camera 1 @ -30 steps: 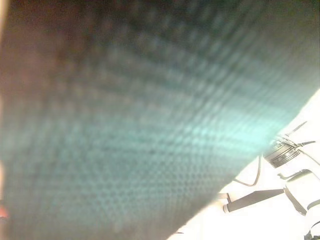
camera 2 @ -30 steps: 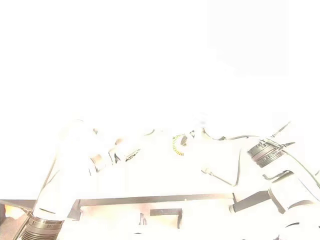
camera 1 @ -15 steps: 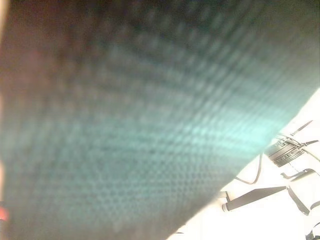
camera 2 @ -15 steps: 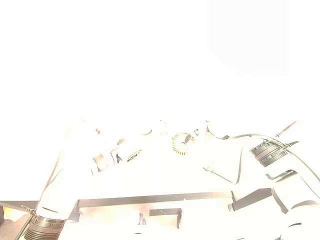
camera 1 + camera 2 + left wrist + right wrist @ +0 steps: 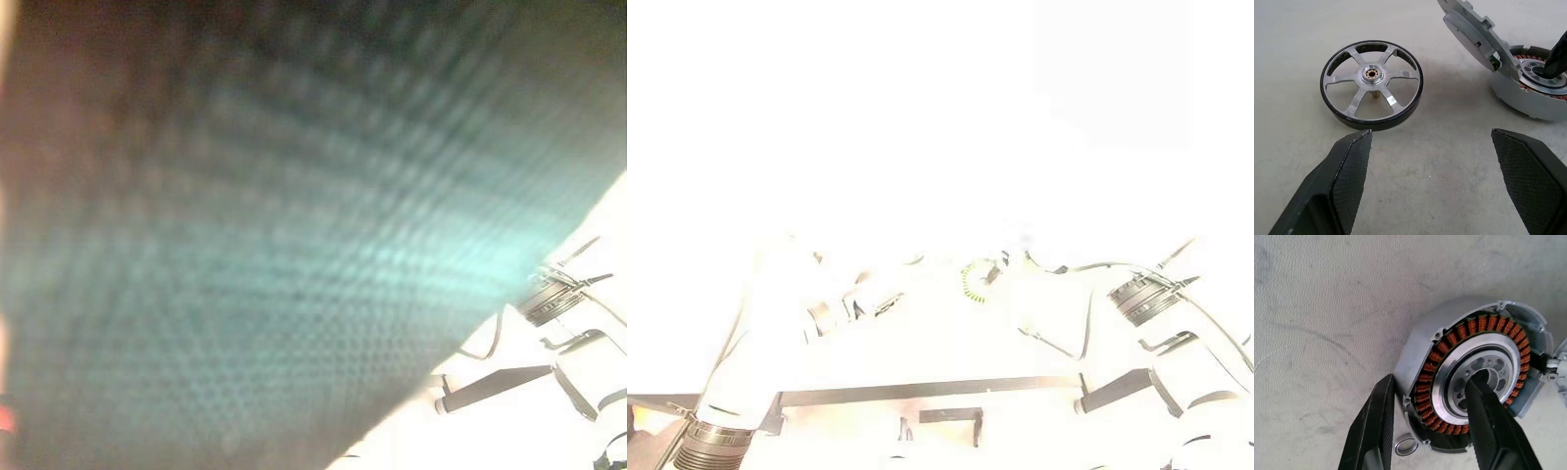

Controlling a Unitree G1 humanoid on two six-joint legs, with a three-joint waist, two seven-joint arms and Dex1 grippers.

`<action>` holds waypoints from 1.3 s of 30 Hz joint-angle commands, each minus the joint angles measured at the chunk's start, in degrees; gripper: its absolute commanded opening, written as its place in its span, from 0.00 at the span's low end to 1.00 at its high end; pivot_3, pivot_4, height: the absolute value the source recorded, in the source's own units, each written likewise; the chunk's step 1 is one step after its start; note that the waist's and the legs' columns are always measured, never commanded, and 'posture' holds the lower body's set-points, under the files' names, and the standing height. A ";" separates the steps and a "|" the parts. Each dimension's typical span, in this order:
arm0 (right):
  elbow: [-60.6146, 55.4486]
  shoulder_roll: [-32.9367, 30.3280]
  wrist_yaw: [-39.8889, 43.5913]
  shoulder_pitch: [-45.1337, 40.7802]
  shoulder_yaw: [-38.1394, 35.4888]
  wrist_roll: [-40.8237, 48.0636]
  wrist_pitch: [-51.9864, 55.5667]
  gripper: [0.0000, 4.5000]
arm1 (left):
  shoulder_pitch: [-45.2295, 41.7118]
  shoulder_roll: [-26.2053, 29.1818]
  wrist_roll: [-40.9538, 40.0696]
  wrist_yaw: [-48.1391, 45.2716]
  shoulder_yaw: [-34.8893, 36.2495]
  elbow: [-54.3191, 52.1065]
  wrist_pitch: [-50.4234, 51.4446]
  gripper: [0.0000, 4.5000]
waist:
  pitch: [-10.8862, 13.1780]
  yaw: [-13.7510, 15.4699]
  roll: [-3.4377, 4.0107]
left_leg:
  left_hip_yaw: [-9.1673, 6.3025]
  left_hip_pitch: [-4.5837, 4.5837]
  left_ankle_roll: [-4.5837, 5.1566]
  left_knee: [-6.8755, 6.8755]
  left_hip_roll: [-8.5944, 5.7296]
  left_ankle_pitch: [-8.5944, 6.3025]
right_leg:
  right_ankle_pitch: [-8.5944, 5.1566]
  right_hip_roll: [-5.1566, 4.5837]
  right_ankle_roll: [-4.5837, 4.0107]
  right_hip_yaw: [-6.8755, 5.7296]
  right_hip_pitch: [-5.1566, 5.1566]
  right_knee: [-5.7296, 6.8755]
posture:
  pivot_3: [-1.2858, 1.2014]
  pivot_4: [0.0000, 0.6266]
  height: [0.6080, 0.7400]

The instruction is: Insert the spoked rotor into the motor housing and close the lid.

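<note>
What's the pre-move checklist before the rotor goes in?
1. Spoked rotor free on the table, untouched: ok.
2. Left tool open, rotor ahead of its fingers: ok.
3. Motor housing bore clear for the rotor: not ok, a finger of the right tool sits in the centre hole, the other outside the wall.
4. Lid swung up, off the windings: ok.
5. Right tool firmly gripping the housing wall: cannot tell.
6. Head cameras usable: not ok.

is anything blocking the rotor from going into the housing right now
Yes. The right gripper straddles the motor housing wall, one finger down in the central bore where the spoked rotor must seat. The lid is tilted open, clear of the opening.
</note>
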 commanded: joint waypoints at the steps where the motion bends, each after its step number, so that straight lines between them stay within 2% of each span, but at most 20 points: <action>1: -3.44 2.11 1.12 -0.94 -0.44 2.46 2.44 0.43 | -0.05 0.17 0.57 -0.31 0.47 -0.47 -1.87 0.92 | 0.00 -0.06 0.00 | 0.00 0.00 -0.02 0.00 0.04 0.01 | 0.00 0.00 0.00 -0.05 0.00 0.00 | 0.52 0.00 1.00; 10: -8.98 6.49 4.52 -0.72 -2.51 5.82 18.28 0.43 | 0.80 -0.23 1.17 0.09 -0.11 -0.42 -2.65 0.92 | 0.02 0.19 0.03 | -0.01 -0.14 -0.36 -0.05 0.48 0.20 | 0.00 0.05 0.00 -0.65 -0.07 0.05 | 0.52 0.00 1.00; 19: 7.33 5.51 -3.76 -7.07 -1.69 -0.32 8.14 0.43 | 1.24 -0.92 1.63 0.53 -1.01 -1.79 -1.82 0.92 | 0.03 0.23 0.03 | -0.01 -0.23 -0.43 -0.03 0.47 0.23 | 0.00 0.03 0.00 -0.70 -0.07 0.02 | 0.52 0.00 1.00; 26: 10.59 6.67 -6.16 -7.26 -1.90 -1.26 6.49 0.43 | 0.86 -0.71 1.55 0.57 -1.06 -1.85 -1.46 0.92 | 0.04 0.17 0.04 | -0.01 -0.39 -0.54 -0.12 0.48 0.30 | 0.00 0.03 -0.02 -0.75 -0.25 0.02 | 0.52 0.00 1.00; 31: 17.23 8.37 -10.46 -10.42 -1.78 -3.90 5.35 0.43 | 0.93 -0.62 1.50 0.74 -1.02 -2.24 -1.01 0.92 | 0.05 0.09 0.04 | 0.01 -0.36 -0.59 -0.07 0.56 0.33 | 0.00 0.03 -0.02 -0.85 -0.23 0.03 | 0.52 0.00 1.00; 39: 21.13 10.06 -11.54 -12.82 -1.52 -4.45 4.60 0.43 | 1.30 -0.52 1.79 0.89 -1.05 -2.60 -0.73 0.92 | 0.05 0.19 0.05 | 0.06 -0.63 -0.84 -0.08 0.80 0.49 | 0.06 0.05 -0.12 -1.12 -0.45 0.08 | 0.52 0.00 1.00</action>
